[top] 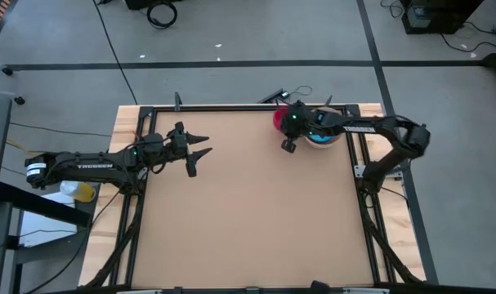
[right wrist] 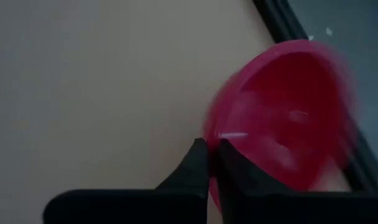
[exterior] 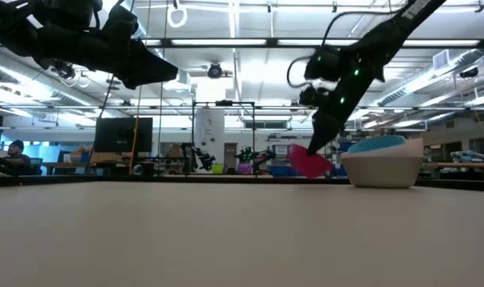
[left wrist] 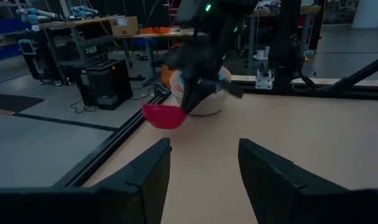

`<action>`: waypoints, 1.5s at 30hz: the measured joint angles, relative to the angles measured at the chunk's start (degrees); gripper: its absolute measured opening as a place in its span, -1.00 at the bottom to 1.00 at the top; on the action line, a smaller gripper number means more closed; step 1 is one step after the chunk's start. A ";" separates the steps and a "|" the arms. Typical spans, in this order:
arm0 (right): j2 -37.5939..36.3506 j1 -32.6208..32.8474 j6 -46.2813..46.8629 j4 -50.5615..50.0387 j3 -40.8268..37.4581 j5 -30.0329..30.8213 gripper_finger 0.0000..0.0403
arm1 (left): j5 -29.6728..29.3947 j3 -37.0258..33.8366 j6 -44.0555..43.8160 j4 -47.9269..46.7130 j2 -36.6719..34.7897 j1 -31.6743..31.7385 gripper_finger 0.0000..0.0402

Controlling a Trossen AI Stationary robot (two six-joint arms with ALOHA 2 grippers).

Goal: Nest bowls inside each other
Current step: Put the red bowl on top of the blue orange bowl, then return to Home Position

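Right tool [right wrist: 208,152] pinching the magenta bowl's [right wrist: 288,118] rim at the surface's far edge, I should lift level before lowering into the nested stack [exterior: 383,163] beside it.

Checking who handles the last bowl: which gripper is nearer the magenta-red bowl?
Right. The right gripper is shut on the magenta-red bowl's rim at the table's far right; the left gripper hovers open, far across the table to its left.
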 joint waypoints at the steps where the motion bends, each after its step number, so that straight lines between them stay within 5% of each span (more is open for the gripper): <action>1: -1.59 0.61 0.01 -1.06 0.00 0.21 -0.92 | 0.00 0.00 0.01 0.02 0.00 0.00 -0.05; 15: -27.25 4.35 10.23 -27.85 0.02 8.99 -0.94 | 0.00 0.00 0.42 0.02 0.00 0.00 -0.05; 22: -26.71 5.12 16.53 -38.79 0.02 16.63 -0.94 | 0.00 0.00 0.37 0.27 0.00 0.00 -0.05; 28: -20.98 5.10 18.04 -36.61 -1.63 18.28 -0.92 | 0.00 0.00 -0.64 0.49 0.00 0.00 -0.05; 37: -14.56 4.89 22.57 -33.79 -3.69 19.85 -0.40 | 0.00 0.00 -2.11 0.46 0.00 -0.04 -0.05; 45: -25.10 8.77 25.84 -29.22 -3.69 19.74 -0.10 | -0.01 0.00 -2.70 0.50 -1.99 -0.44 -0.10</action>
